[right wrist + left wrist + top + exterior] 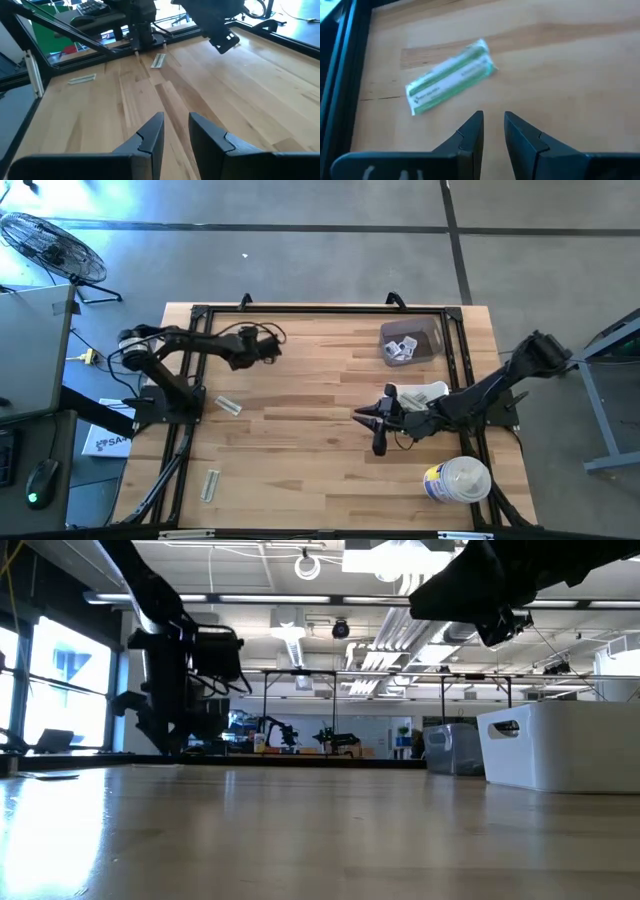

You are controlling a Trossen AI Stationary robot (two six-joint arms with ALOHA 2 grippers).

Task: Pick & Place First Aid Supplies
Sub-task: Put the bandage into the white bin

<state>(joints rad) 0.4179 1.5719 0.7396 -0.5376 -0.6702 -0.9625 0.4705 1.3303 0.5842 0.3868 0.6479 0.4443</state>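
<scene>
No readable text, green-and-white strip wrapper [451, 76] print too blurred, tub [456, 479] label illegible

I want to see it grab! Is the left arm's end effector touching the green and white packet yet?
Apart. In the left wrist view, bare wood shows between the left end effector and the green and white packet; its fingers stand slightly open with nothing between them.

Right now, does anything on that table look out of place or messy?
Two strip packets lie loose on the wood on the left side, one near the left arm's base, one nearer the front edge, both askew, while other supplies sit in the grey bin. Nothing looks spilled or damaged.
</scene>
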